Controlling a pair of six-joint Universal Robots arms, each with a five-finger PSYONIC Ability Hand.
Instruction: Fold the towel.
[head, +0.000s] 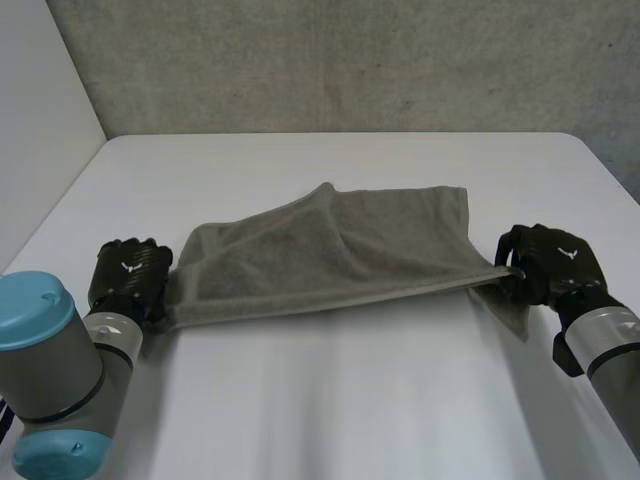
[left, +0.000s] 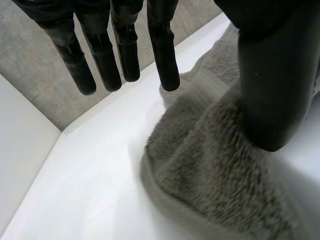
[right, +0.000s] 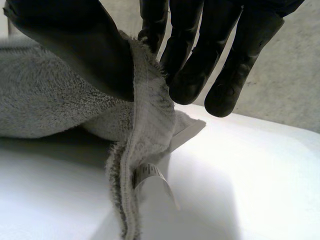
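We see the towel (head: 330, 250) stretched between both hands, the rest draped on the table (head: 330, 400). The right hand (head: 548, 262) pinches one end's hem between thumb and fingers (right: 185, 80). The left hand (head: 130, 272) keeps its fingers straight and off the pile, with its thumb resting on the other end. We judge the towel soft, light and floppy (sagging wherever unsupported), so the corners suit gripping.
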